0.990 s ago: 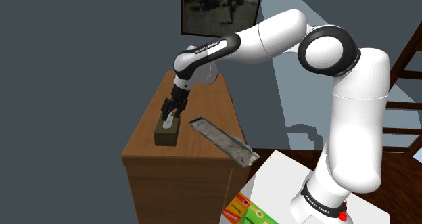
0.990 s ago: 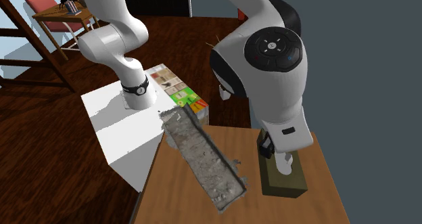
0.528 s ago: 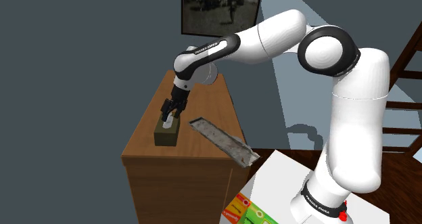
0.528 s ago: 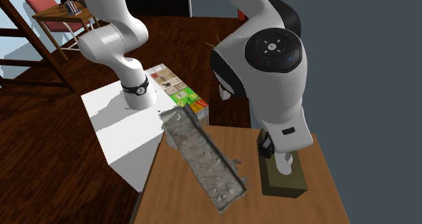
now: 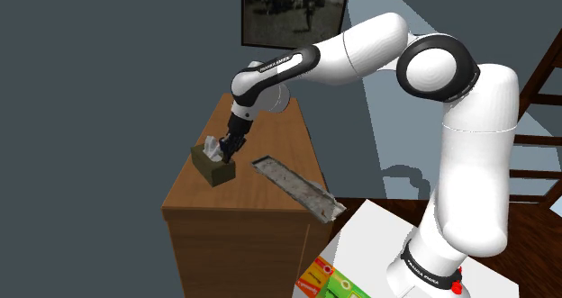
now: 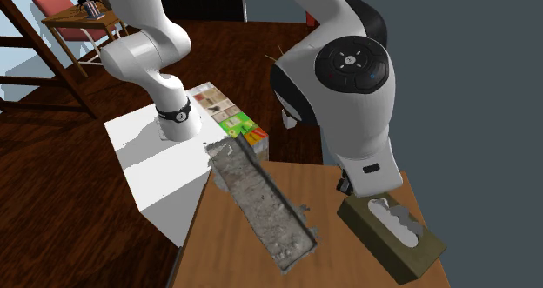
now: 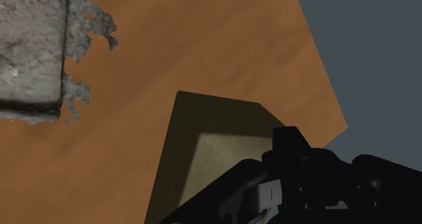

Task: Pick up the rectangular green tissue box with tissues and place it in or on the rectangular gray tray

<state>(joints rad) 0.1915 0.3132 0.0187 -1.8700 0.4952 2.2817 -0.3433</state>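
The olive-green tissue box (image 5: 213, 167) lies skewed on the wooden table (image 5: 270, 195), white tissues (image 5: 210, 146) sticking out of its top. My black gripper (image 5: 231, 150) is shut on the box's end nearest the arm. In the second exterior view the box (image 6: 396, 241) sits slantwise under the white hand, reaching the table's right edge, and the gripper (image 6: 357, 197) is mostly hidden by that hand. The long grey tray (image 5: 297, 188) lies beside the box, apart from it, its near end past the table edge. In the wrist view the box (image 7: 203, 145) is under the fingers (image 7: 291, 155), with the tray (image 7: 30, 47) off to the side.
The dark grey wall (image 5: 99, 89) stands close behind the table. A framed picture (image 5: 293, 8) hangs above it. The white stand (image 5: 365, 242) carries a coloured box (image 5: 329, 278). A wooden ladder (image 5: 545, 80) is at the shoulder view's right. A table corner (image 7: 341, 124) lies near the gripper.
The fingers have shut on the tissue box. The box has swung round from lying straight to lying skewed, toward the wall side of the table. The tray has not moved.
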